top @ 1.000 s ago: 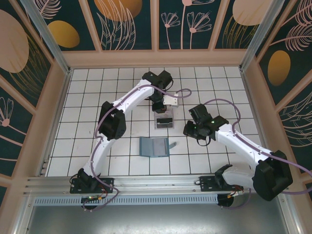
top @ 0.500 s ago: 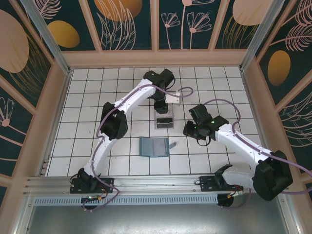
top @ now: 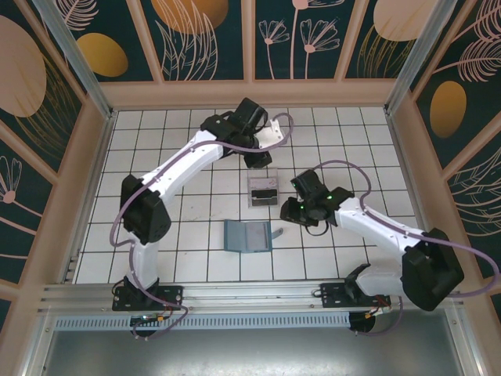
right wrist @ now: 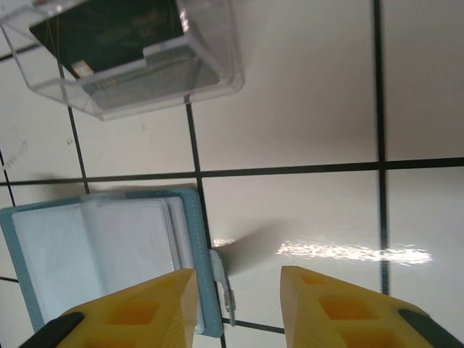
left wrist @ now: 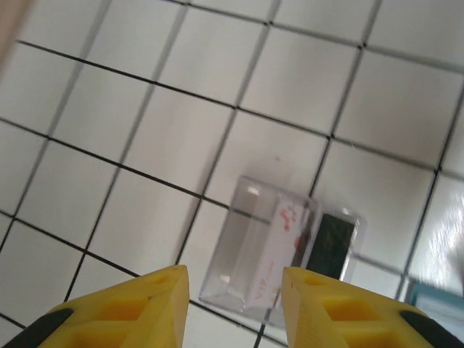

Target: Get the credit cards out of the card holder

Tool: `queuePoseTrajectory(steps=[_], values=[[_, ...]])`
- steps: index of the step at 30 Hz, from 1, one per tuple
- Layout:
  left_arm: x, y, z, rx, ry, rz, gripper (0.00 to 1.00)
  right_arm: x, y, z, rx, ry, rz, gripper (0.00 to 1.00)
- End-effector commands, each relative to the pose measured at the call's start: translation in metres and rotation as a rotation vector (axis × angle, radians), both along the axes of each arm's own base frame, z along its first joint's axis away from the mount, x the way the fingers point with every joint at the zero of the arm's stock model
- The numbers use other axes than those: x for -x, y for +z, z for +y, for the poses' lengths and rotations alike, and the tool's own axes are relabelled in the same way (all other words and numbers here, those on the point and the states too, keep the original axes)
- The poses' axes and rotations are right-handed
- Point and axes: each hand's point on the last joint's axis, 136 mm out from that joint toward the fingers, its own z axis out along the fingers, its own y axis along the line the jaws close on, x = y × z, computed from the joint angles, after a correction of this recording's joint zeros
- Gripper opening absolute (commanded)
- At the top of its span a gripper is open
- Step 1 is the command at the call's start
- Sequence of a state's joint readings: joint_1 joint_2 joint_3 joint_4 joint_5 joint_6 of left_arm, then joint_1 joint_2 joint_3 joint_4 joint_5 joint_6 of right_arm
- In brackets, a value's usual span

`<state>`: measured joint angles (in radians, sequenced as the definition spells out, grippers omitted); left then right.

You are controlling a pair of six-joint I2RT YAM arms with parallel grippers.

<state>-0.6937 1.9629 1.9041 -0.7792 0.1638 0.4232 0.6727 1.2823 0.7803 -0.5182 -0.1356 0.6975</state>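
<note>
Empty and released, the left pincer (left wrist: pixel 235 290) and right pincer (right wrist: pixel 238 290) hover — dropping carelessly, the right could snag the card holder (right wrist: pixel 109 246) and shove the clear tray (right wrist: pixel 221 65).

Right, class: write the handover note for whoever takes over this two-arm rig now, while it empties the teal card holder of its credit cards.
Left gripper: open, empty, near the clear plastic tray.
Right gripper: open, empty, beside the teal-blue folding card holder.
The holder lies open; its visible pockets look empty.
Done: black credit card and pale credit card lie in the tray.
Left: check the holder for more cards.
</note>
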Motion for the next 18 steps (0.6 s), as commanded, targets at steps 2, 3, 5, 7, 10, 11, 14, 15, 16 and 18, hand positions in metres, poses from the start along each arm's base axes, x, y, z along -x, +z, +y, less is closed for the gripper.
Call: queuePoseTrajectory(steps=[2, 3, 5, 7, 10, 11, 14, 15, 16, 18], values=[[-0.019, 0.032, 0.001, 0.249, 0.313, -0.019, 0.4, 0.007, -0.014, 0.013, -0.024, 0.029, 0.033, 0.37], [-0.017, 0.031, 0.004, 0.269, 0.356, 0.003, 0.4, 0.009, -0.018, 0.014, -0.027, 0.034, 0.042, 0.37], [-0.017, 0.028, 0.014, 0.296, 0.47, 0.045, 0.36, 0.013, -0.023, 0.017, -0.044, 0.052, 0.058, 0.38], [-0.015, 0.025, 0.02, 0.344, 0.567, 0.091, 0.34, 0.017, -0.029, 0.021, -0.058, 0.067, 0.077, 0.38], [-0.003, 0.022, 0.022, 0.446, 0.628, 0.169, 0.33, 0.02, -0.037, 0.024, -0.07, 0.082, 0.093, 0.37], [0.001, 0.024, 0.024, 0.486, 0.656, 0.194, 0.33, 0.021, -0.039, 0.024, -0.071, 0.083, 0.096, 0.37], [0.013, 0.016, 0.031, 0.537, 0.749, 0.281, 0.32, 0.023, -0.045, 0.024, -0.07, 0.092, 0.105, 0.34], [0.017, 0.009, 0.034, 0.526, 0.788, 0.31, 0.31, 0.023, -0.046, 0.024, -0.068, 0.093, 0.108, 0.33], [0.021, 0.0, 0.036, 0.507, 0.81, 0.338, 0.3, 0.023, -0.047, 0.024, -0.066, 0.094, 0.108, 0.32], [0.036, -0.018, 0.039, 0.457, 0.842, 0.376, 0.3, 0.024, -0.047, 0.024, -0.065, 0.097, 0.107, 0.26]])
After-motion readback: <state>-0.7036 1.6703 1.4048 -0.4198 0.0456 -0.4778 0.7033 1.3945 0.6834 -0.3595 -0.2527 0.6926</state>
